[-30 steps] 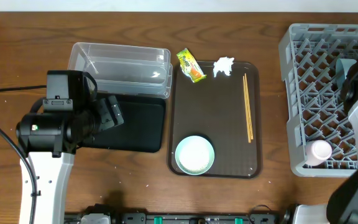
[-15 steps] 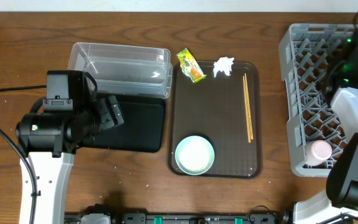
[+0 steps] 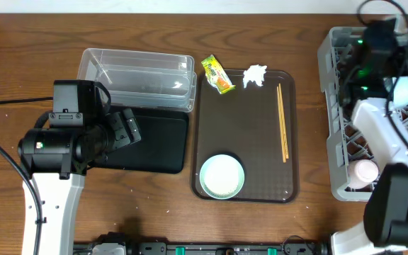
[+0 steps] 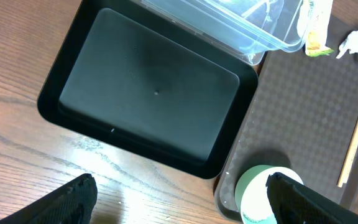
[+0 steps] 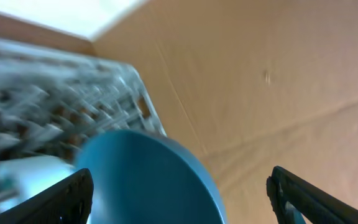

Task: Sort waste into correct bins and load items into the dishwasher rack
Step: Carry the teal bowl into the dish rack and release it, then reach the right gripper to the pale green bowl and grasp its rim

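The right wrist view is smeared by motion. A rounded blue dish (image 5: 145, 177) fills its lower middle, and I cannot tell if it is a plate or a bowl. Behind the dish is the blurred grey lattice of the dishwasher rack (image 3: 333, 120). The right gripper (image 5: 185, 202) shows only two dark fingertips at the bottom corners, set wide apart with the dish between them; whether they touch it cannot be made out. From overhead, the right arm hides much of the rack, which stands to the right of the brown serving tray (image 3: 246, 142) and is cut off by the frame edge. A small pink-white cup (image 3: 365, 172) lies in the rack corner nearest the tray's lower right. On the tray, thin wooden chopsticks (image 3: 282, 122) lie lengthwise along its right side. A crumpled white tissue (image 3: 254, 76) sits at its top edge, and a smooth, round pale green-white bowl (image 3: 222, 176) sits in its lower left corner. A yellow-green printed snack wrapper (image 3: 217, 74) lies tilted across the tray's top left corner. Left of the tray are a clear plastic tub (image 3: 137, 78) with rounded corners and a shallow matte black tray (image 3: 154, 145). The tub's rim overlaps the black tray's upper edge. The left gripper (image 4: 179, 202) hangs spread and empty by the black tray. A few white specks (image 3: 166, 210) dot the wooden table (image 3: 310, 28) below the tray's lower left corner.
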Tool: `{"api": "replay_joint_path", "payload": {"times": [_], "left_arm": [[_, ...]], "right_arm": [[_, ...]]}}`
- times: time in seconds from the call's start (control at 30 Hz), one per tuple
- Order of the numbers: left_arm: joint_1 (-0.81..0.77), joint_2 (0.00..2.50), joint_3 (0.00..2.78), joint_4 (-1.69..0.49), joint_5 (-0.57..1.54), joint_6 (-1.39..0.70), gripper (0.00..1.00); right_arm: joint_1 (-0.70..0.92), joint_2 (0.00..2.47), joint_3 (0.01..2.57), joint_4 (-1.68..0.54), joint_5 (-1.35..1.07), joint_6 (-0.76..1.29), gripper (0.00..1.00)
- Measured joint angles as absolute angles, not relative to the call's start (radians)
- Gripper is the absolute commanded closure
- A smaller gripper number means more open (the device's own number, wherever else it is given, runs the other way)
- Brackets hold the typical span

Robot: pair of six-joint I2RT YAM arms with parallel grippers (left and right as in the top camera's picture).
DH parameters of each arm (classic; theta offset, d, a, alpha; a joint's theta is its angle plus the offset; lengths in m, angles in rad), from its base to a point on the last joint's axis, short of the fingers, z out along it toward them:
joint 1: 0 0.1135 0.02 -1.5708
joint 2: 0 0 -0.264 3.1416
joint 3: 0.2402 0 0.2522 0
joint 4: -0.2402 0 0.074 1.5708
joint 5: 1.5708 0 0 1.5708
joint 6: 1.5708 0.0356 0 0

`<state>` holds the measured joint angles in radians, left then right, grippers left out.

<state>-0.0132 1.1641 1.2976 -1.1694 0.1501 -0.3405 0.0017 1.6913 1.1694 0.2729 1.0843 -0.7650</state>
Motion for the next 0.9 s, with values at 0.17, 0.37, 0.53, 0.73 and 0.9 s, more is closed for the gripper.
{"api": "replay_joint_path", "payload": {"times": [0.17,0.37,0.53,0.73,0.9], "left_arm": [[-0.013,1.164,1.298,-1.169,0.150,-0.340,0.10],[-0.013,1.164,1.297,-1.169,0.150,-0.340,0.11],[-0.013,1.164,1.297,-1.169,0.150,-0.340,0.10],[-0.013,1.164,1.297,-1.170,0.150,-0.340,0.10],[-0.013,1.164,1.297,-1.169,0.150,-0.340,0.10]], "right_arm": [[0.173,1.618,1.178,0.030,1.026,-0.669,0.13],[0.368,1.617,1.176,-0.492,0.658,-0.310,0.26],[0.411,1.618,1.174,-0.688,0.205,0.025,0.30],[0.478,1.618,1.173,-0.828,-0.171,0.162,0.34],[0.603,1.630,1.169,-0.868,-0.199,0.203,0.39]]}}
